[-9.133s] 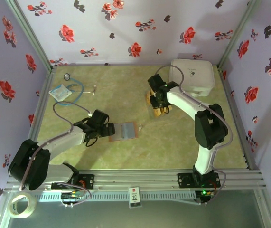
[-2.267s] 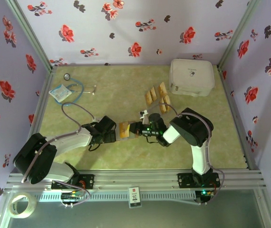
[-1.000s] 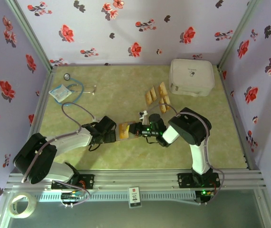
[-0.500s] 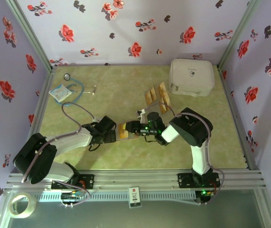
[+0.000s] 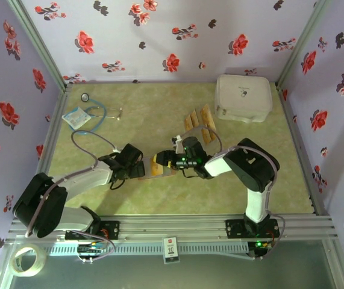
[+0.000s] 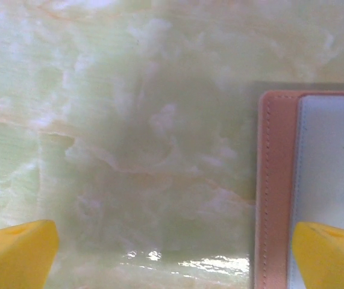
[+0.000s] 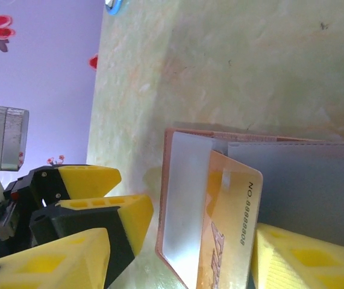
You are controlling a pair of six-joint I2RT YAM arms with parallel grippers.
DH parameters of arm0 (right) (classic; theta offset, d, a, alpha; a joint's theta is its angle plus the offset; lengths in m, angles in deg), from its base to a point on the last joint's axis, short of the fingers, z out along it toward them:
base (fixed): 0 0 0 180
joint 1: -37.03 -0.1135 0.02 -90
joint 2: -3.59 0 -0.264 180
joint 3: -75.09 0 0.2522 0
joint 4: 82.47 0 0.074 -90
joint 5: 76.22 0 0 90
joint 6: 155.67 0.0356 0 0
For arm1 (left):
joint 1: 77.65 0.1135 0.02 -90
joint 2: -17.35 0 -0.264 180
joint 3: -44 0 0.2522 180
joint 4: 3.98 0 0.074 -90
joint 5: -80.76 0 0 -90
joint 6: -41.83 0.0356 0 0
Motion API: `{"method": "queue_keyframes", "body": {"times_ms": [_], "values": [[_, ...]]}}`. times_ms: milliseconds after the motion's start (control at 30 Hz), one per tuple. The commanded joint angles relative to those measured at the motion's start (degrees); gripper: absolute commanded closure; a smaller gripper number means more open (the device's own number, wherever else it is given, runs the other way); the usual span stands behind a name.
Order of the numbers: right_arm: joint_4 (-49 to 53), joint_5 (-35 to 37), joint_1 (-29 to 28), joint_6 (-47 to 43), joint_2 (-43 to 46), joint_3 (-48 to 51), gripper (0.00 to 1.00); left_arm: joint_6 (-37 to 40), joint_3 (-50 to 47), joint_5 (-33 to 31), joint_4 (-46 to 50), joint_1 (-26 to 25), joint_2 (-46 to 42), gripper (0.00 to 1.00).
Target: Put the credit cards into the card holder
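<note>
Now, left gripper [image 6: 172,256] fingers wide at card holder [image 6: 275,180] edge, right gripper [image 7: 181,265] wide around credit card [image 7: 229,211] marked "NO. 8888…"

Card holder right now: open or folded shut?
Open. The card holder lies spread flat; the right wrist view shows its inner clear pocket and grey lining facing up, a credit card tilted on them.

A robot test cell in a lab rather than a lived-in room — the left arm's base [image 5: 93,230] and the right arm's base [image 5: 253,229] are bolted to an aluminium rail [image 5: 178,224] edging a green marble-print tabletop [image 5: 159,201]. Beyond the rail, flower-papered panels [image 5: 159,36] box the table in; in front of it lie a tape roll [image 5: 13,260] and a printed tag [image 5: 170,248].
</note>
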Motion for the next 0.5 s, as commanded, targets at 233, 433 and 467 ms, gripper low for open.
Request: {"method": "queue_keyframes", "body": {"times_ms": [233, 433, 467], "values": [[29.0, 9.9, -1.8, -11.5, 5.1, -9.4, 0.22, 2.0, -0.3, 2.9, -1.0, 4.9, -0.7, 0.0], [38.7, 12.8, -2.1, -15.6, 7.0, -14.5, 0.19, 2.8, -0.8, 3.3, -1.0, 5.7, -0.6, 0.0], [40.8, 13.9, -2.1, -16.6, 7.4, -15.3, 0.19, 2.8, -0.9, 3.4, -0.9, 5.7, -0.6, 0.0]]}}
